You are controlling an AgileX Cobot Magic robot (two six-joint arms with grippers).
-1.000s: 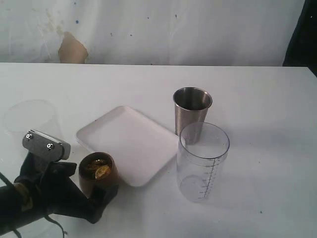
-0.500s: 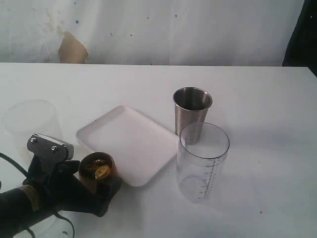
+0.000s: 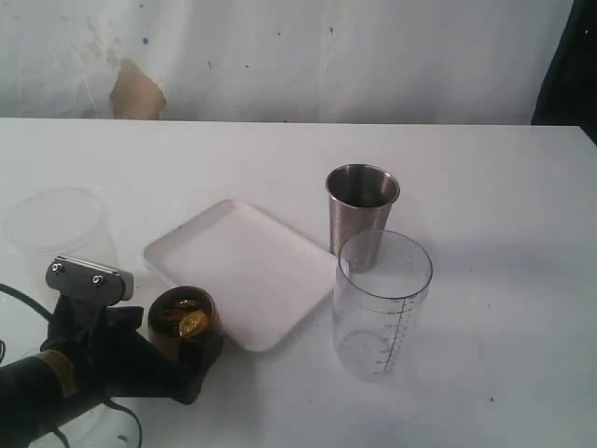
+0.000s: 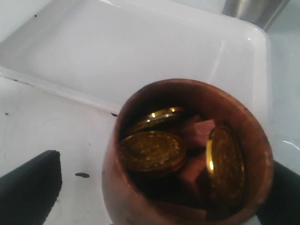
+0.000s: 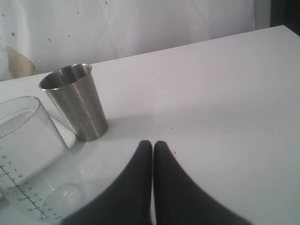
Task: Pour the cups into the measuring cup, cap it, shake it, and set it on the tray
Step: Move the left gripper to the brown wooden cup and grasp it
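The dark-brown wooden cup (image 3: 184, 322) (image 4: 187, 154) stands on the table at the near corner of the white tray (image 3: 242, 266) (image 4: 117, 47), with gold coins and brown pieces inside. My left gripper (image 3: 189, 353) (image 4: 154, 187) is open, one black finger on either side of the cup; a gap shows beside one finger. The steel tumbler (image 3: 361, 219) (image 5: 77, 101) stands upright behind the clear measuring cup (image 3: 381, 303) (image 5: 23, 150), which looks empty. My right gripper (image 5: 153, 145) is shut on nothing, high over bare table near both; it does not show in the exterior view.
A frosted translucent container (image 3: 61, 224) stands at the left, behind my left arm. The tray lies between the wooden cup and the tumbler. A stained white backdrop (image 3: 280, 56) rises behind the table's far edge.
My left arm has shifted slightly and sits a little lower around the wooden cup. The cup, tumbler and measuring cup have not moved.
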